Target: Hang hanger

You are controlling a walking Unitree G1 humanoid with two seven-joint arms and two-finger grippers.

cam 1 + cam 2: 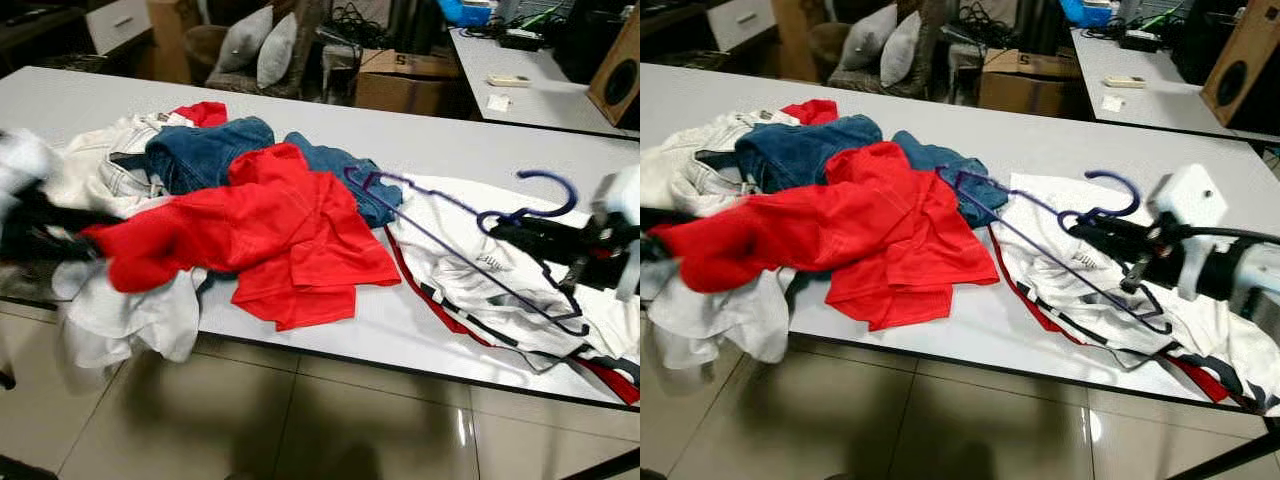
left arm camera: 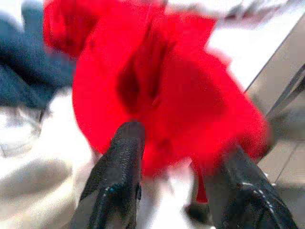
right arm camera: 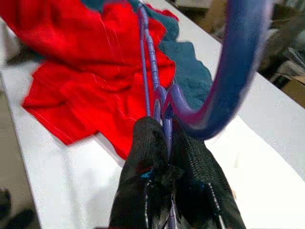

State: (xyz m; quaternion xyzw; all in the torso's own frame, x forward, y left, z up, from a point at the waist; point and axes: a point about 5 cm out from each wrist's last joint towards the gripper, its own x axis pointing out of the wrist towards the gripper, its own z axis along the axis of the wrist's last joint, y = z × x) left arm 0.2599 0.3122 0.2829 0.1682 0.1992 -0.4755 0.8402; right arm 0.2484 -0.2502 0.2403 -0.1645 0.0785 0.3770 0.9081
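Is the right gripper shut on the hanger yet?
Shut: the right gripper pinches the purple hanger just below its hook, fingers tight together.

Right end effector [image 1: 1080, 228] is two long black fingers [image 3: 143, 157] with a pebbly, textured skin and small blue and red marks near their bases. Behind it there's a boxy white housing, a black cable and a silver arm. Left end effector [image 2: 178, 148] has the same black textured fingers.
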